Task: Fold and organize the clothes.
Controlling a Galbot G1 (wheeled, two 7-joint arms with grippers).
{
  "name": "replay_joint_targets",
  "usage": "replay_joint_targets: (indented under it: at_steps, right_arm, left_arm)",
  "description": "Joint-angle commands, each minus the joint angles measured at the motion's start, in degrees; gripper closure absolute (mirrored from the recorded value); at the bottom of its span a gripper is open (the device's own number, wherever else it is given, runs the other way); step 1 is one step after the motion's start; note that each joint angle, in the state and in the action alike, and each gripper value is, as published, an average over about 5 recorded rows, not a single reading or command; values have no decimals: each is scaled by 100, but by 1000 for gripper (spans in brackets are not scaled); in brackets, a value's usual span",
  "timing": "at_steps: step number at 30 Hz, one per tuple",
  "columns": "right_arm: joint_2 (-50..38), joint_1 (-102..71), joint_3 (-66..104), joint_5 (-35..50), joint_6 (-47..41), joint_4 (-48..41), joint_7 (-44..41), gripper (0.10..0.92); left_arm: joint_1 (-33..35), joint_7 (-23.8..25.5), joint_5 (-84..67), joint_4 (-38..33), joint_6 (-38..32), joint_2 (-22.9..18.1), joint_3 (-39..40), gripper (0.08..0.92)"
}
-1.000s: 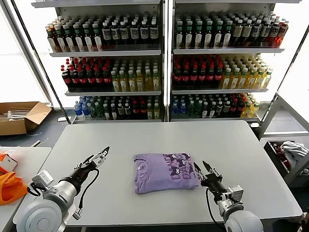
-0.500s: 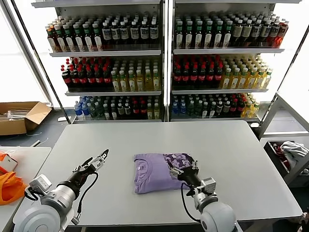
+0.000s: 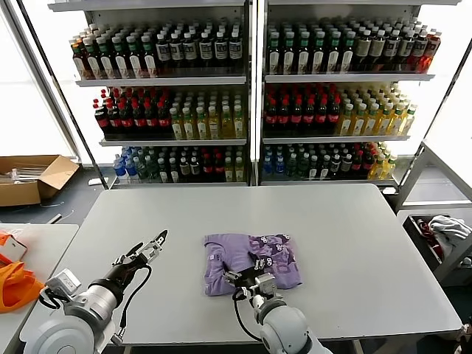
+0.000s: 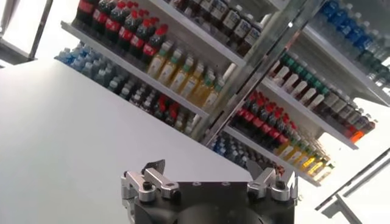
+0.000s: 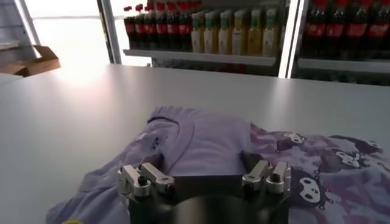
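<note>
On the grey table (image 3: 354, 228), near its front edge and roughly at the middle, lies the lavender T-shirt (image 3: 276, 254), folded into a rumpled rectangle with its dark purple print facing up on the right half and the neck opening toward the left. Over its near edge sits the right gripper (image 3: 247, 274), fingers spread apart and clasping nothing; from the wrist camera the two fingertips (image 5: 141, 176) stand wide, low over the fabric, though whether they actually touch the cloth I cannot tell. Well off to the left, the left gripper (image 3: 147, 247) hangs above bare tabletop, well apart from the shirt, its fingers likewise splayed with nothing between them, as its own wrist view confirms (image 4: 207, 182). Behind the table, shelves (image 3: 251, 81) packed with bottled drinks run across the far side. A cardboard box (image 3: 33, 177) rests on the floor at far left, an orange bag (image 3: 15, 284) lies on a side table at near left, and a white-grey cloth bundle (image 3: 446, 228) sits in a bin at right.
</note>
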Motion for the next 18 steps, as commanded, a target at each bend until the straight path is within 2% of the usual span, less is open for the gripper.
replay_joint_targets:
  at_steps: [1, 5, 8, 12, 18]
  right_arm:
    - [-180, 4, 61, -132, 368, 678, 221, 203]
    - [-482, -240, 829, -62, 474, 1515, 126, 203]
    - [-734, -475, 1346, 21, 501, 1624, -6, 203]
    - [-770, -774, 1740, 360, 564, 1233, -170, 203]
    - [-218, -879, 1587, 474, 547, 285, -199, 203]
  left_arm:
    - [-86, -5, 8, -9, 4, 33, 82, 177]
    - [-102, 1, 2, -13, 5, 122, 107, 177]
    - [-102, 2, -6, -8, 6, 155, 141, 177]
    - [-122, -5, -14, -31, 10, 149, 225, 177]
    - [-155, -5, -8, 13, 14, 131, 292, 177]
